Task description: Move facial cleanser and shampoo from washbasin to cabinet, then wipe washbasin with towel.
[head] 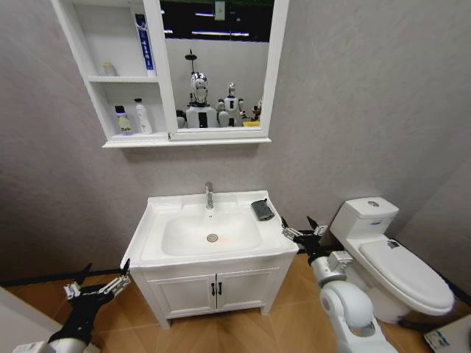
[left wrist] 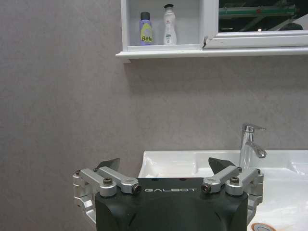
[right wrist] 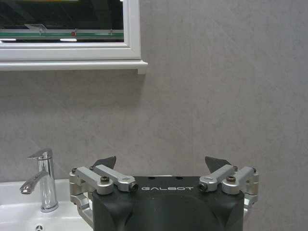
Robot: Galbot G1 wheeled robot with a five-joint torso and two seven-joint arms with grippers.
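The washbasin stands against the grey wall, with a chrome tap at the back centre of the rim and a drain at the middle of the bowl. The towel, a small dark grey folded cloth, lies on the back right corner of the basin top, to the right of the tap and apart from it.

The cabinet hangs on the wall above the basin, joined to the left side of the mirror. Its bottom shelf holds two bottles side by side: a purple bottle with a yellow label and a white bottle with a dark cap. A blue and white tube stands upright in the top compartment against its right wall.

The left gripper hangs low beside the front left corner of the basin, close to it; whether it touches cannot be told. Its fingers are spread wide apart and hold nothing.

The right gripper sits just off the right edge of the basin top, near the towel but not touching it. Its fingers are likewise spread wide and hold nothing.

A white toilet stands to the right of the basin.
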